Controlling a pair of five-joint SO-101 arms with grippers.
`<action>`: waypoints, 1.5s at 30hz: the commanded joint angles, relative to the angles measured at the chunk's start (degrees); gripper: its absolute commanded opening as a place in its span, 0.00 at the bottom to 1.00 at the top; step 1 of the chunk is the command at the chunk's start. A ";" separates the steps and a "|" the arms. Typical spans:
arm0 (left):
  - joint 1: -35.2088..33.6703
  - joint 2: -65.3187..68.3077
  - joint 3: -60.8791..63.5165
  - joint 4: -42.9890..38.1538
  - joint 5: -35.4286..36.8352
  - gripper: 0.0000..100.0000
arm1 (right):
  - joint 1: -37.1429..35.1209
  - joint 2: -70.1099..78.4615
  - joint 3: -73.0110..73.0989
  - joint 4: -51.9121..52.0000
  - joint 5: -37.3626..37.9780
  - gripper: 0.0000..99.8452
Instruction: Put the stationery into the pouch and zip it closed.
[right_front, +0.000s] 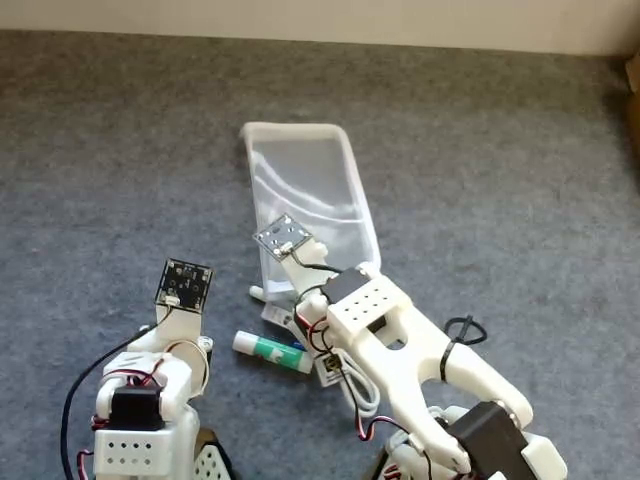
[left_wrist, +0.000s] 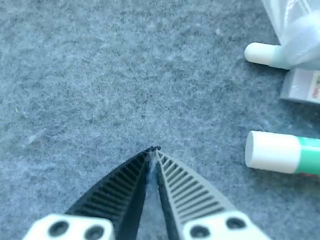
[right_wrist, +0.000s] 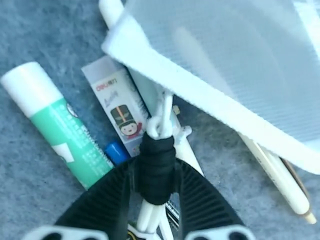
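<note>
Black tie of white cable between right jaws

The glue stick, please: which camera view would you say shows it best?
The right wrist view: the glue stick lies close up, white cap and green label plain. The high view shows the glue stick whole but small. The left wrist view catches its capped end.

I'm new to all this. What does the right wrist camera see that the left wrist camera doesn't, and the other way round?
Right wrist: the right gripper closing on the black tie of the white cable, plus a cream pen poking from under the pouch. Left wrist: the left gripper, shut and empty, above grey carpet. Both: the green glue stick, the eraser and the pouch.
</note>
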 joint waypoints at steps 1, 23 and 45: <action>-0.31 -0.31 1.01 -0.97 0.26 0.01 | 0.84 -0.57 -2.15 0.31 -0.26 0.00; -0.31 -0.31 1.01 -0.97 0.26 0.01 | 0.66 -30.02 6.20 1.63 -0.35 0.00; -0.31 -0.31 1.01 -0.97 0.26 0.01 | 0.66 -49.10 17.36 -3.91 -0.70 0.00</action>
